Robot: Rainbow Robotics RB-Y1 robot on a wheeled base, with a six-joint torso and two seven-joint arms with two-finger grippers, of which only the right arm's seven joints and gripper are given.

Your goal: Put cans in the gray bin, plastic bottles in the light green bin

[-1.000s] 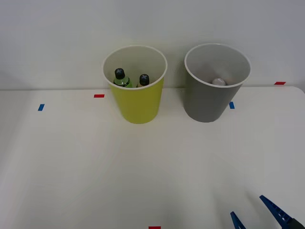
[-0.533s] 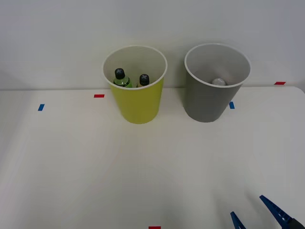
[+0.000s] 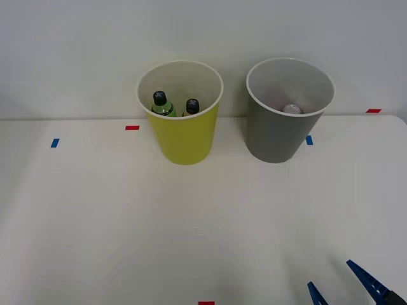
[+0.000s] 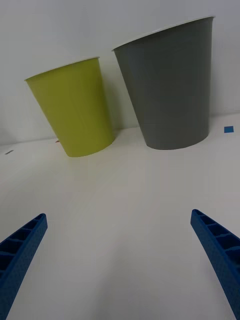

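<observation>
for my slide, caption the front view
Two bottles in the green bin, can in the gray bin.

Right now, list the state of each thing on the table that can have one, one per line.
Tall yellow-green plastic bin: upright, holding both bottles.
Bright green black-capped bottle: upright inside the yellow-green bin.
Amber black-capped bottle: upright inside the yellow-green bin, beside the green one.
Tall gray plastic bin: upright, holding the can.
Silvery metal can: inside the gray bin, round top showing.
Blue ribbed right gripper: open, empty, above the table.
</observation>
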